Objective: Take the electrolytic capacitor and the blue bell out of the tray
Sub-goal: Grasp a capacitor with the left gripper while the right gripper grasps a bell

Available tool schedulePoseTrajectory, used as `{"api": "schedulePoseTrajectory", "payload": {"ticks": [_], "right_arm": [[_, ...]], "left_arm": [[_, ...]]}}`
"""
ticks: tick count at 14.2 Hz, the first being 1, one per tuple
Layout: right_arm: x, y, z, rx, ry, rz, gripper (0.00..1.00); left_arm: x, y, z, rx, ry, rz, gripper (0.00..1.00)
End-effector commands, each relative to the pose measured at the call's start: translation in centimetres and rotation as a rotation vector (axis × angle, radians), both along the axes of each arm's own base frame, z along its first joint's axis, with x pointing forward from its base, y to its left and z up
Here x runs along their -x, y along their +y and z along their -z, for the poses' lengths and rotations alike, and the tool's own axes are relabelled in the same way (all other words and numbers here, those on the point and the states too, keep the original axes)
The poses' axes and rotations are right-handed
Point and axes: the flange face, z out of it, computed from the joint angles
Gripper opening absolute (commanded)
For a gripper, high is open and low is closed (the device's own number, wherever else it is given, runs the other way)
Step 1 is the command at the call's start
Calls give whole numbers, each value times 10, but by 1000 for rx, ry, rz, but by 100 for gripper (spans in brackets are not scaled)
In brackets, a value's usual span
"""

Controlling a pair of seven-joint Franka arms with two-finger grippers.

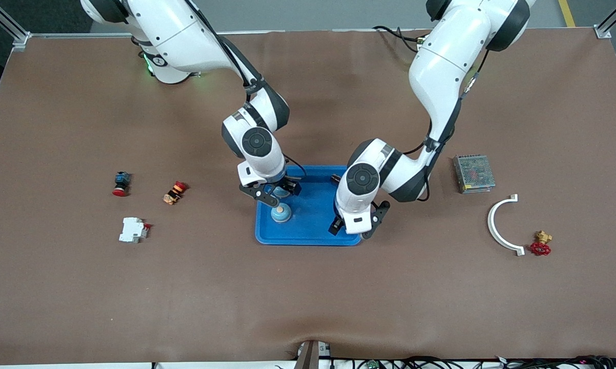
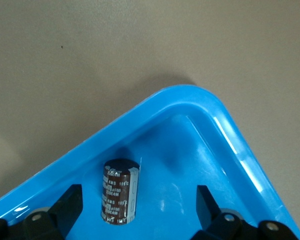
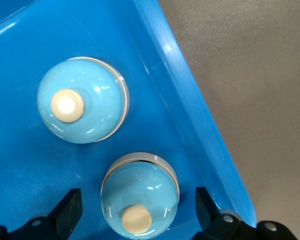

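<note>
Blue plastic tray (image 1: 313, 225) sits mid-table in the front view, with both arms reaching down over it. At the tray's right-arm end, the right gripper (image 1: 277, 193) hangs low with its fingers spread. One pale blue bell (image 1: 281, 212) stands in the tray just nearer the camera than those fingers, and a second bell (image 1: 281, 191) shows between them. The left gripper (image 1: 353, 228) is over the tray's corner at the left-arm end, nearest the camera, its fingers also apart; the capacitor shows just past it here, near the tray's far edge.

Seen from the left wrist, the dark brown capacitor (image 2: 120, 191) lies on its side on the tray floor (image 2: 180, 200) in a rounded corner. It lies between the two spread black fingers (image 2: 66, 207), closer to one of them, and neither touches it.

Seen from the right wrist, two bells with cream knobs stand close together by the tray wall (image 3: 190, 100). One bell (image 3: 140, 194) sits between the wide-open fingers (image 3: 67, 210), untouched; the other (image 3: 82, 100) stands clear of them.
</note>
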Motion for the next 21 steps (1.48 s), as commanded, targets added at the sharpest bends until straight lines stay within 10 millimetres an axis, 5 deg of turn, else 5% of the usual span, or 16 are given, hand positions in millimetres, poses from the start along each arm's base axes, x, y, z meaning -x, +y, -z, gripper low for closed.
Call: {"api": "schedulePoseTrajectory", "payload": {"ticks": [1, 11, 12, 15, 16, 21], "right_arm": [[1, 9, 0, -3, -8, 18, 100], [4, 11, 17, -1, -10, 12, 100], [4, 11, 17, -1, -11, 10, 84], [-3, 17, 6, -24, -18, 26, 5], [-6, 19, 0, -29, -21, 30, 0], [-23, 17, -31, -17, -4, 26, 0]], "left_arm": [[0, -4, 7, -16, -27, -7, 100], [2, -3, 14, -32, -26, 2, 100], [2, -3, 15, -36, -28, -1, 100], [2, -2, 15, -42, -33, -22, 100], [2, -2, 15, -42, -33, -23, 99], [1, -3, 14, -42, -35, -21, 56]]}}
